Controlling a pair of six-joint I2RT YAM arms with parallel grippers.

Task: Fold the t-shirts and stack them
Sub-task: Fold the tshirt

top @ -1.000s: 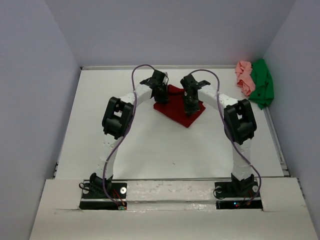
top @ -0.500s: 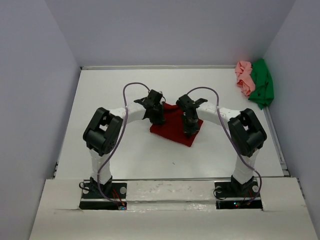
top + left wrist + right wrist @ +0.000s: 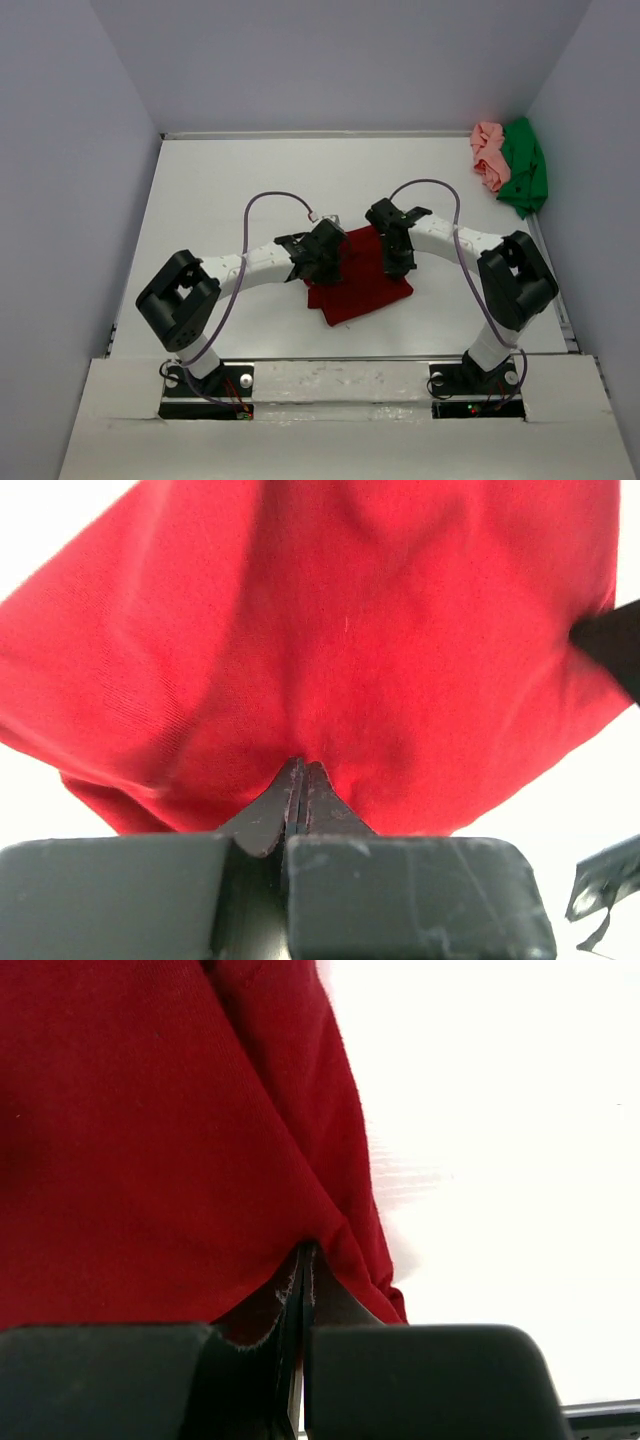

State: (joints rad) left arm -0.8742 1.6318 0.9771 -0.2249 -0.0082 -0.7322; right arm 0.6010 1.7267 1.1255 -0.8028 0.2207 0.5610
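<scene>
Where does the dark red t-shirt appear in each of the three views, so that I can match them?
Top external: the dark red t-shirt is just below the picture's middle, between the two arms.
Left wrist: it fills most of the picture, an edge pinched in the left jaws.
Right wrist: it fills the left half, an edge pinched in the right jaws.
Shared landmark: the white table around the shirt.

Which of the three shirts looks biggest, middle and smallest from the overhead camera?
1. dark red shirt
2. green shirt
3. pink shirt
Green and pink lie bunched up, so their true sizes are unsure.
</scene>
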